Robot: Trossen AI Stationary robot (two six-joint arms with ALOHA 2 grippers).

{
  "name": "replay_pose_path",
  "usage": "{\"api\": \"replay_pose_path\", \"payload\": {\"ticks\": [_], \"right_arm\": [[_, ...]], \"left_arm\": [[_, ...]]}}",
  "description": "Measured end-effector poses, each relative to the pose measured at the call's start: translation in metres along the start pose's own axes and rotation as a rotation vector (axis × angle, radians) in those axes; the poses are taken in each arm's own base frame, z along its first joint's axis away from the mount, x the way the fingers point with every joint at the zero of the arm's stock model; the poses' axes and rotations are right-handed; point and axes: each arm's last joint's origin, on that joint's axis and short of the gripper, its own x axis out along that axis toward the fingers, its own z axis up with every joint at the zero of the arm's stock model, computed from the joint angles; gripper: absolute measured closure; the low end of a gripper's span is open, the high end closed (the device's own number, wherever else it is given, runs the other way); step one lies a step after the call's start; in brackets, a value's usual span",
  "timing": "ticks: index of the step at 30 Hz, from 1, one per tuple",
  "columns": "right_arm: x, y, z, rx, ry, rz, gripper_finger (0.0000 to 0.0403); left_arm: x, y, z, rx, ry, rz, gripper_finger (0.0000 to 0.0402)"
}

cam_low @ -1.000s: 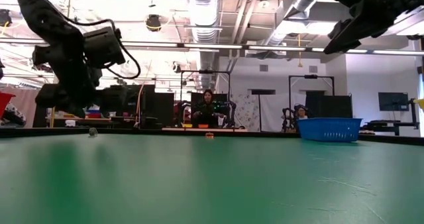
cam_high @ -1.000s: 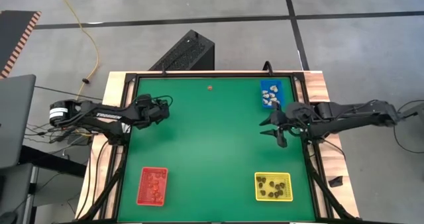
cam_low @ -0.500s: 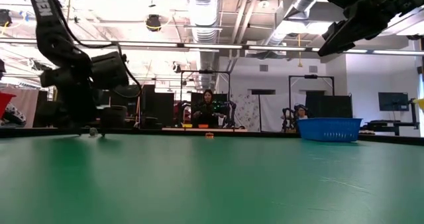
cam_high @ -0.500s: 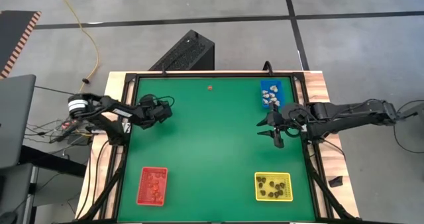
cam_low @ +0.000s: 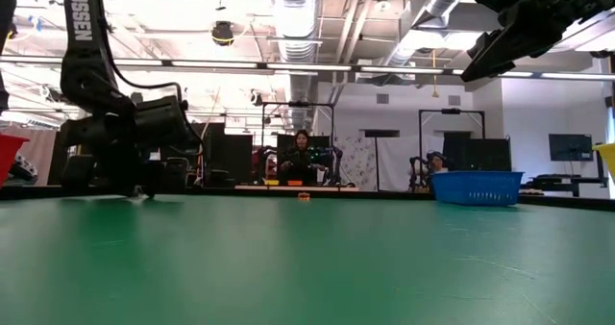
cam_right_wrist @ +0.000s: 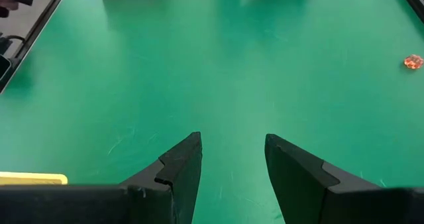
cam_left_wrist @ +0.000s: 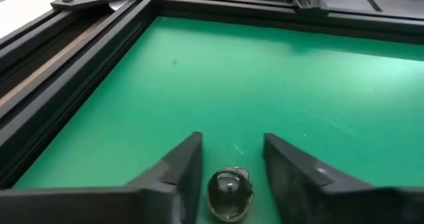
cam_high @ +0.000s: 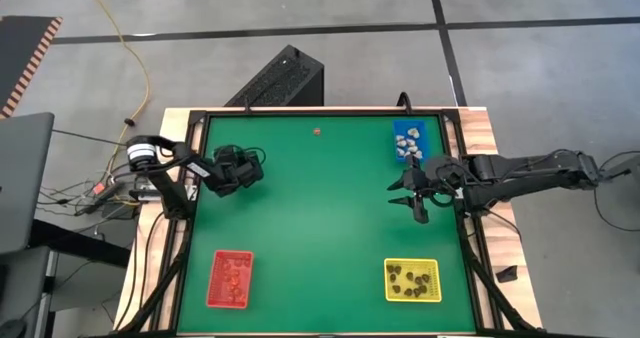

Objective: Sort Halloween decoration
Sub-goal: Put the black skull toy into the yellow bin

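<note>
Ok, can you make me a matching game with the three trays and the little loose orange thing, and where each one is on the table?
Things:
1. red tray
2. yellow tray
3. blue tray
4. loose orange trinket

Places on the green mat, seen from above:
A. top right corner
B. bottom left
C. top edge, near the middle
D. bottom right

Pairs: 1-B, 2-D, 3-A, 4-C

Dark jointed arms, white TROSSEN lettering, black wedge-shaped fingers (cam_left_wrist: 173,174).
</note>
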Motion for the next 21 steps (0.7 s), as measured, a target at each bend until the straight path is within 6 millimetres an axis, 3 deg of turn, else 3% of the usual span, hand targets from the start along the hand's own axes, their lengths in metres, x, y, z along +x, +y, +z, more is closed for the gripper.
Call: {"api": "replay_pose_path", "payload": {"ticks": [5, 12, 17, 21], "right_arm": [[0.000, 0.000, 0.000, 0.000, 0.000, 0.001, 0.0207], [-0.007, 0.001, -0.005, 0.012, 0.026, 0.022, 0.0207], [-0.015, 0.001, -0.005, 0.026, -0.006, 0.022, 0.0207], [-0.019, 0.000, -0.005, 0.022, -0.031, 0.018, 0.0207]], "left_arm": [[-0.004, -0.001, -0.004, 0.004, -0.009, -0.018, 0.0350], [-0.028, -0.014, 0.000, 0.028, -0.002, -0.172, 0.0351], [-0.076, -0.054, 0.016, -0.022, 0.028, -0.579, 0.0351], [-0.133, -0.093, 0.028, 0.029, 0.034, -1.058, 0.0351]]}}
